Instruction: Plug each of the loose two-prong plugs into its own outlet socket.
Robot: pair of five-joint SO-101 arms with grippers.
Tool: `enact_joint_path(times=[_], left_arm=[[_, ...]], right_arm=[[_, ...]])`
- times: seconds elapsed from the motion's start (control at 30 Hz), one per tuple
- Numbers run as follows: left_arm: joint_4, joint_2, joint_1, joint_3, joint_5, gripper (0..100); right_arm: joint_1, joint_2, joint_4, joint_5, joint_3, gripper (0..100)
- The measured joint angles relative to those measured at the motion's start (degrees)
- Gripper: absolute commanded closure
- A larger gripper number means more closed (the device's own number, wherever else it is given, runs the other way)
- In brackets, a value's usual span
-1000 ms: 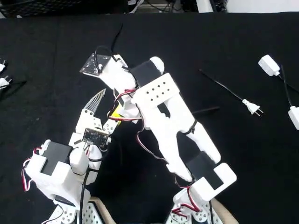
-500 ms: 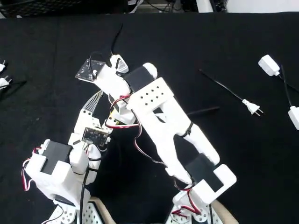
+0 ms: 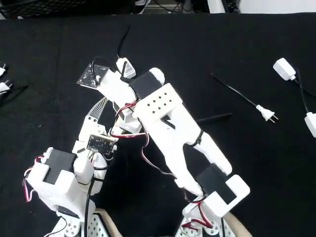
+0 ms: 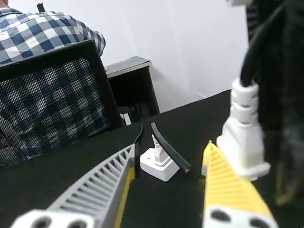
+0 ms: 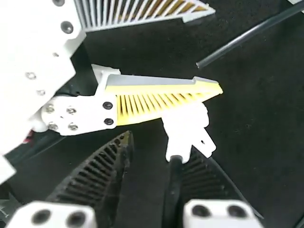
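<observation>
So the left gripper (image 4: 170,147) has its jaws part open. The white plug (image 5: 187,126) is up off the table (image 3: 237,49) at the right gripper (image 5: 161,147), just beside left's yellow finger (image 5: 161,102). Can't tell if right's jaws clamp it.

The high view looks straight down on the black table (image 3: 266,168). The left wrist view faces low across it toward a wall (image 4: 190,42). The right wrist view looks down from close. Both wrist views share the white plug (image 4: 243,137).
</observation>
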Motion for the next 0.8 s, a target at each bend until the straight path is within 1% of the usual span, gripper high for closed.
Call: enact_joint_path(times=[0.17, 0.4, 0.53, 0.7, 0.8], left_arm=[[0.0, 0.0, 0.0, 0.0, 0.0, 76], [0.0, 0.0, 0.09, -0.09, 0.0, 76], [0.0, 0.0, -0.09, -0.09, 0.09, 76], [0.0, 0.0, -0.09, -0.09, 0.09, 76], [0.0, 0.0, -0.09, -0.09, 0.09, 76]], right_arm=[[-0.09, 0.0, 0.35, 0.0, 0.0, 86.5], [-0.09, 0.0, 5.01, 0.09, 0.18, 86.4], [2.29, 0.0, 5.01, 0.18, 0.18, 86.1], [5.89, 0.0, 3.08, -2.55, 0.18, 75.2], [6.95, 0.0, 2.99, -2.9, 0.18, 73.3]])
